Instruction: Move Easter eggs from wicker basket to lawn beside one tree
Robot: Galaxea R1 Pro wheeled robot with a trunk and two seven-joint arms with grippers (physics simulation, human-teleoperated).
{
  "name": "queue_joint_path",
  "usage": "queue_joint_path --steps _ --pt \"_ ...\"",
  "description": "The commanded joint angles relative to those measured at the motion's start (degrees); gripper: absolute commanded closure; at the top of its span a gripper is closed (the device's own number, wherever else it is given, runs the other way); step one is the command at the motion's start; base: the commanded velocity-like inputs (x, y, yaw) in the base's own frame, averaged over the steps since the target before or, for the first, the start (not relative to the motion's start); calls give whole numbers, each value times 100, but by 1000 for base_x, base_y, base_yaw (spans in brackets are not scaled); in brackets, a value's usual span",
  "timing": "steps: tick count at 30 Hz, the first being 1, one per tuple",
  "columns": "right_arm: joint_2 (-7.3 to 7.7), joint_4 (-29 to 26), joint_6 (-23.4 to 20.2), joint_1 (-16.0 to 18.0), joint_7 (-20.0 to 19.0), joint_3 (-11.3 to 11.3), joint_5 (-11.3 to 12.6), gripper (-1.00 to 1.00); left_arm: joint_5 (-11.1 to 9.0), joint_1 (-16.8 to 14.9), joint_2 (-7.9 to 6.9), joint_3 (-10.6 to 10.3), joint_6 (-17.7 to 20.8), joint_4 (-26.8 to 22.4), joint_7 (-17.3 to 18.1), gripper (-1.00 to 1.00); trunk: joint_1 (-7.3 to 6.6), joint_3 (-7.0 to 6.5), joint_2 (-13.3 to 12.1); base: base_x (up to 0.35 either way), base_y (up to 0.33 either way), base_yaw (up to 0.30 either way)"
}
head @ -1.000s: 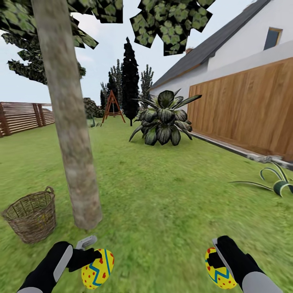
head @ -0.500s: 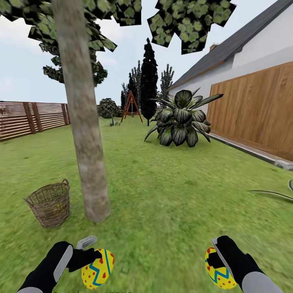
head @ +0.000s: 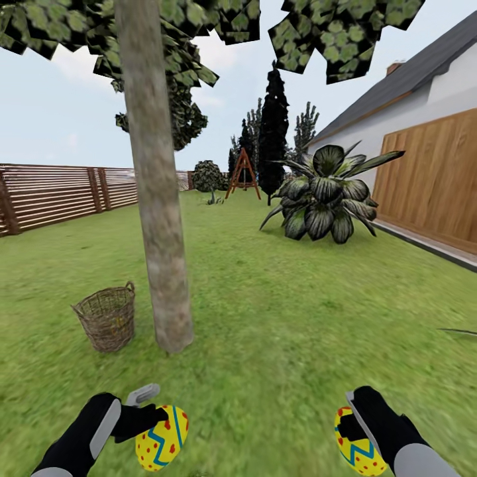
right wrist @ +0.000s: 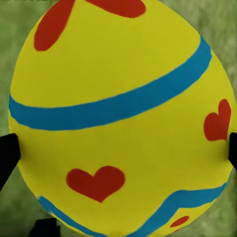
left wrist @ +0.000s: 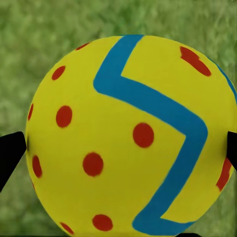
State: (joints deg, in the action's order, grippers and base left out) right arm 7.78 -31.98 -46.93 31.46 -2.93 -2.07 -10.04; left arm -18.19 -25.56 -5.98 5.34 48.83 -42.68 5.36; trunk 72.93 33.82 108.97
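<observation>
The left gripper (head: 156, 427) clamps a zigzag egg (head: 161, 437) at seven o'clock; the right gripper (head: 351, 430) grips a second egg (head: 358, 442) (hearts and blue bands) at five o'clock. The wicker basket (head: 106, 317) stands just beside the tree (head: 159, 199) on the lawn (head: 278, 311), at its nine o'clock.

On the lawn (head: 278, 318), the wicker basket (head: 106, 321) stands just left of the tree (head: 159, 218). Nearer the camera, the left gripper (head: 154, 416) holds one egg (head: 161, 437) and the right gripper (head: 349, 419) another egg (head: 356, 444). A large shrub (head: 328, 199) sits far right, before the fence (head: 434, 179).
</observation>
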Motion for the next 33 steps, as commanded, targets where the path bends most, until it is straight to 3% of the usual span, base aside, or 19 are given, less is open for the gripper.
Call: queue_joint_path --steps 1,7,29,33 --pt "5 -6 -27 0 -33 -21 -42 100 44 -7 2 20 30 -4 44 100 -1 7 3 0 -337 296" --pt "5 -2 -27 0 -33 -21 -42 100 44 -7 1 20 30 -4 52 100 -1 7 3 62 -327 296" --pt "5 -1 -27 0 -32 -21 -42 100 44 -7 8 20 23 -4 53 100 -1 7 3 207 -291 296" --pt "6 -1 -27 0 -33 -21 -40 100 44 -7 8 20 23 -4 53 100 -1 7 3 206 -291 109"
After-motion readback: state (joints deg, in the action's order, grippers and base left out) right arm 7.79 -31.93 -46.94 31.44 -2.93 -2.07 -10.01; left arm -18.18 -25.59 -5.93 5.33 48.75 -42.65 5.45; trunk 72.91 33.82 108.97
